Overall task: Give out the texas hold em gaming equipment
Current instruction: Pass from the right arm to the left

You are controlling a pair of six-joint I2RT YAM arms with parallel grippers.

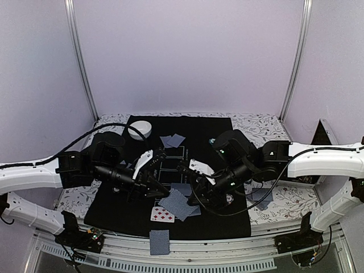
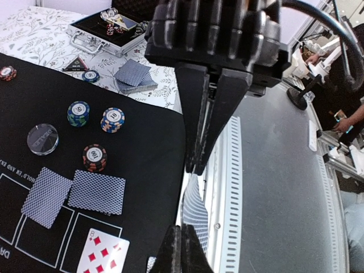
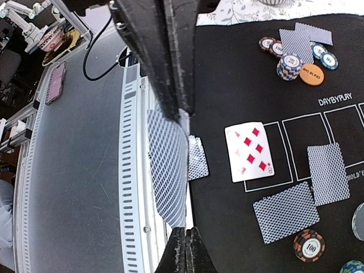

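Spill risk: left fingers and right fingers both pinch the cards between them; we expect uneven pulling would scatter them.

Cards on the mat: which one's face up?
The diamonds card: its white face with red pips is up. The other cards all show checked grey-blue backs.
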